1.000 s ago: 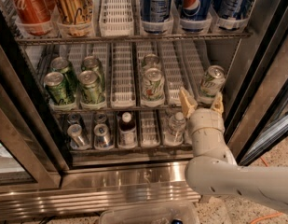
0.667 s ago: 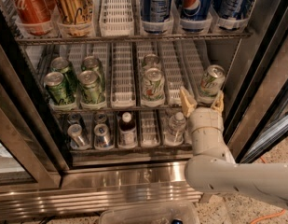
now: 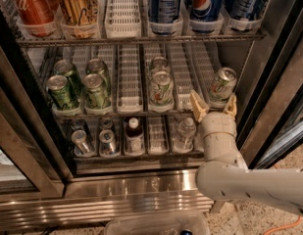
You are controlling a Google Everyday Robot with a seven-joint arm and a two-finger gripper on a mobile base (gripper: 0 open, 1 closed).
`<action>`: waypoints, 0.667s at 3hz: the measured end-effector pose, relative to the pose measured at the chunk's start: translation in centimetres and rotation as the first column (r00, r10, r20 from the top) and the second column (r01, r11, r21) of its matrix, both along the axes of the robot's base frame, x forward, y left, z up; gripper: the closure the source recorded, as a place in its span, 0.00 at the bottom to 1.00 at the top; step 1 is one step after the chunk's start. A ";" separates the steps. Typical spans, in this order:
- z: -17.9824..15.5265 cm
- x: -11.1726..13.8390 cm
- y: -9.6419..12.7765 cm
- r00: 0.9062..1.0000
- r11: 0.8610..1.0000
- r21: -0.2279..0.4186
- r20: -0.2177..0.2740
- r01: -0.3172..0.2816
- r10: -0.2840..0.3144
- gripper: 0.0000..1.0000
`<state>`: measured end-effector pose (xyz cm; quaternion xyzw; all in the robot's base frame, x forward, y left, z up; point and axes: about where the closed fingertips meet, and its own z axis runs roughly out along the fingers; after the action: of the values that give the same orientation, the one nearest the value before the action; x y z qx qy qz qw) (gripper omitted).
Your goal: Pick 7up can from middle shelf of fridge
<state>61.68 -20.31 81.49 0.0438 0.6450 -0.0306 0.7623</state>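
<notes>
The fridge (image 3: pixel 268 58) stands open with three wire tiers. On the middle shelf (image 3: pixel 129 112), a silvery-white 7up can (image 3: pixel 222 83) with green lettering stands tilted in the rightmost lane. My gripper (image 3: pixel 213 107) is open right in front of and just below this can, one tan finger (image 3: pixel 196 106) to its left and the other to its right. The fingers are not closed on it. Two similar pale cans (image 3: pixel 161 88) stand in the middle lane, one behind the other. Several dark-green cans (image 3: pixel 62 91) fill the left lanes.
The top tier holds red, gold and blue Pepsi cans (image 3: pixel 206 4). The bottom tier holds small cans and bottles (image 3: pixel 134 135). The dark door frame (image 3: pixel 283 106) runs close to the right of my arm. The ribbed steel base (image 3: pixel 116 199) lies below, and a clear tray (image 3: pixel 156 225) sits at the bottom edge.
</notes>
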 end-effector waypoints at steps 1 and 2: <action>0.2 1.0 -2.0 0.998 0.998 -0.017 0.014 0.061 -0.061 0.26; 0.2 1.0 -2.0 0.998 0.998 -0.017 0.014 0.062 -0.061 0.25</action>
<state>62.71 -22.29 81.70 0.0572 0.6379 -0.0594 0.7657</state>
